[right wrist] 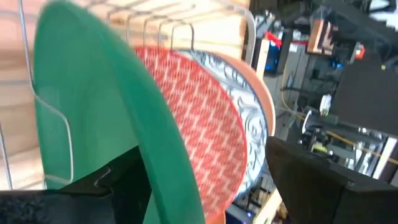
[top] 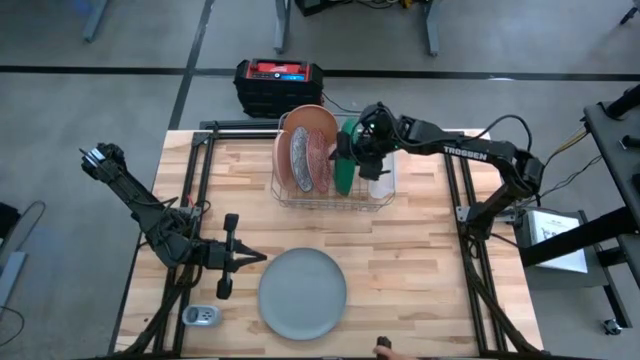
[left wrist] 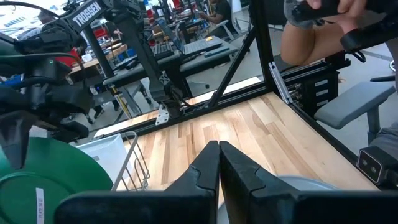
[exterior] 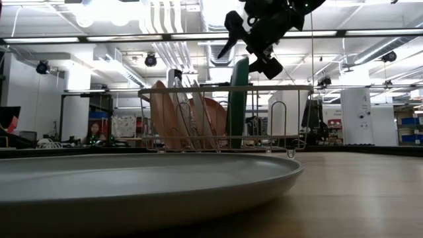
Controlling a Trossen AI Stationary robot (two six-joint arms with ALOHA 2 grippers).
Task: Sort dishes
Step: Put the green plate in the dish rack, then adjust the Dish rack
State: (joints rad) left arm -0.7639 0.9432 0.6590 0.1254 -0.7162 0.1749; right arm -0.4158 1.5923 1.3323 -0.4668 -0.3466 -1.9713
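A silver wire rack [top: 330, 195] at the table's far middle holds plates on edge: terracotta-pink ones [top: 312, 122], a red-and-white patterned one [right wrist: 199, 112] and a dark green one [top: 345, 170]. My right gripper [top: 352, 145] is open above the rack. Its fingers stand on either side of the green plate's upper rim [right wrist: 174, 180]. The low view shows this gripper [exterior: 254, 56] over the green plate [exterior: 239, 99]. A large pale grey plate [top: 303, 292] lies flat near the front edge. My left gripper [top: 248, 258] is shut and empty just left of it. My right gripper comes at the green plate's upper rim [right wrist: 155, 143] from above, one finger [right wrist: 106, 183] on each face. Whether either finger touches the plate I cannot tell.
A clear plastic tub [top: 382, 180] sits against the rack's right side. A small white-and-blue object [top: 200, 315] lies at the front left. A black-and-red box [top: 280, 85] stands beyond the far edge. A person [left wrist: 323, 31] is beyond the table's front edge. Bare wood lies right of the grey plate.
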